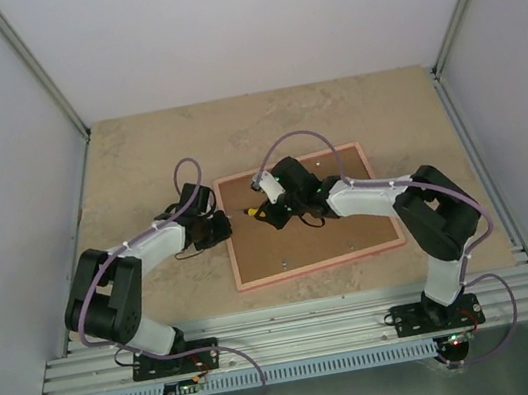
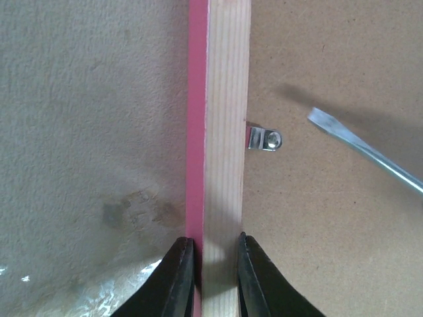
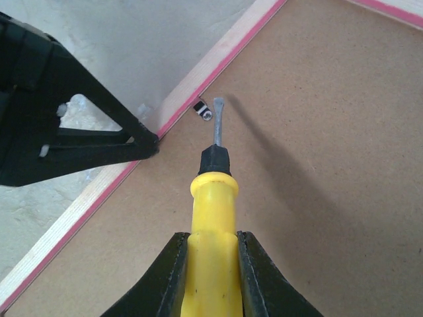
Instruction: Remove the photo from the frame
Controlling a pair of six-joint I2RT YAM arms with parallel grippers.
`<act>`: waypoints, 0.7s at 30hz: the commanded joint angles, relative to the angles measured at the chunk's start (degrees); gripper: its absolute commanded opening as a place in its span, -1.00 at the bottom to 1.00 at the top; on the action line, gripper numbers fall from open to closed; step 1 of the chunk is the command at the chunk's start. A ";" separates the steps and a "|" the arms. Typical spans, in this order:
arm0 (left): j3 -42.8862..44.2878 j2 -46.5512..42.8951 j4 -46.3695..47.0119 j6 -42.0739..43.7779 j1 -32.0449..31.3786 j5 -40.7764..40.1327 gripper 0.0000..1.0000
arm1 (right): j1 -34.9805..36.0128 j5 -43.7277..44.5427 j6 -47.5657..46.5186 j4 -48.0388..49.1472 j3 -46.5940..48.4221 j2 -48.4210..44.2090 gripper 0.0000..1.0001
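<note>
Right now the frame [image 1: 332, 237] lies face down on the table [image 1: 136, 158], its brown board back turned up and its pink edge showing all round. The photo cannot be seen from this side. The left claw [image 2: 215, 247] is pinching the frame's left rail: one finger sits on the pink outer face and the other on the inner side of the pale wood strip, both pressed against it. The right claw [image 3: 213, 241] reaches in over the back and is clamped on the yellow handle of a screwdriver [image 3: 213, 198], which points toward the left rail. The flat blade tip sits just beside a small metal clip [image 3: 204, 109] fixed at the inner edge of that rail; whether the blade touches the clip I cannot tell. From above, the two claws are close together at the frame's left side.
</note>
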 commanded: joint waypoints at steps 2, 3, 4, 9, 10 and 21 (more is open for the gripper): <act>-0.19 -1.81 2.30 -0.25 -0.24 0.87 -0.66 | 0.45 0.81 -0.25 -1.46 3.52 3.28 -0.99; -0.24 -1.64 2.36 -0.17 -0.24 1.06 -0.66 | 0.49 0.80 -0.29 -1.48 3.89 3.70 -0.99; -0.33 -1.54 2.53 -0.14 -0.24 1.28 -0.66 | 0.46 0.76 -0.38 -1.55 4.24 4.11 -0.99; -0.36 -1.31 2.48 0.07 -0.21 1.54 -0.66 | 0.56 0.28 -0.48 -2.08 5.89 5.70 -0.99; -0.36 -1.35 2.43 0.12 -0.23 1.57 -0.66 | 0.67 0.16 -0.53 -2.12 6.01 5.94 -0.99; -0.19 -1.78 1.88 0.08 -0.24 0.85 -0.66 | 1.32 -1.19 -2.39 -4.73 6.22 6.43 -0.99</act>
